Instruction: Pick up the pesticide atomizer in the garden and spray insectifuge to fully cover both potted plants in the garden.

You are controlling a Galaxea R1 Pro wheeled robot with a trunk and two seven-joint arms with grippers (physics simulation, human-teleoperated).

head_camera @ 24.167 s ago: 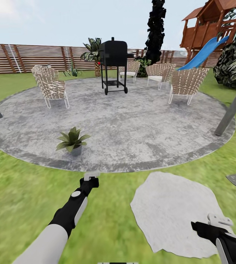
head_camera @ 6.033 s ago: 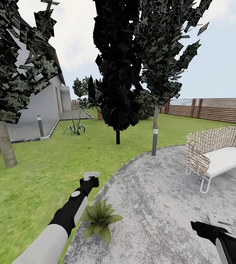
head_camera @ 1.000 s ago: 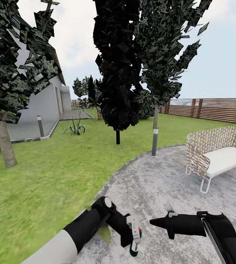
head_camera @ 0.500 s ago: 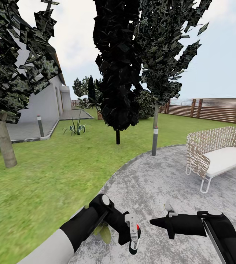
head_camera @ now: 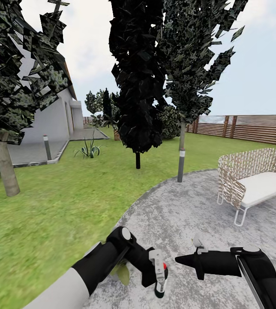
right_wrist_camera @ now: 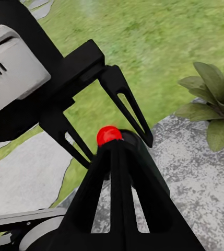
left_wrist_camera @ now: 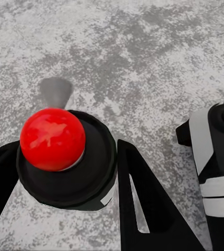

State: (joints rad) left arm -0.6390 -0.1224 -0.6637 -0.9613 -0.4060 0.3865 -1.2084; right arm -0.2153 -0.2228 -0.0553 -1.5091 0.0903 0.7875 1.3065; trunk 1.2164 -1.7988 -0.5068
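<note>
Over the grey patio (head_camera: 198,206), my left gripper (head_camera: 159,274) pinches the pesticide atomizer (left_wrist_camera: 65,157) (red-capped). Right gripper (head_camera: 196,246): closed. Next, I judge, bring the atomizer's red cap to the right gripper's tip to switch it on.

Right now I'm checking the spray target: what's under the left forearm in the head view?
Olive-green leaves of a potted plant poke out beneath the black left forearm, over the grey paved patio. The arm covers the rest of the plant.

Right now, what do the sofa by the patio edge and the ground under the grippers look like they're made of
The sofa: woven wicker or rattan shell, by its tan criss-cross lattice, on thin white legs that look like metal, with a smooth white cushion. The patio: mottled grey stone or concrete, matte and speckled.
</note>
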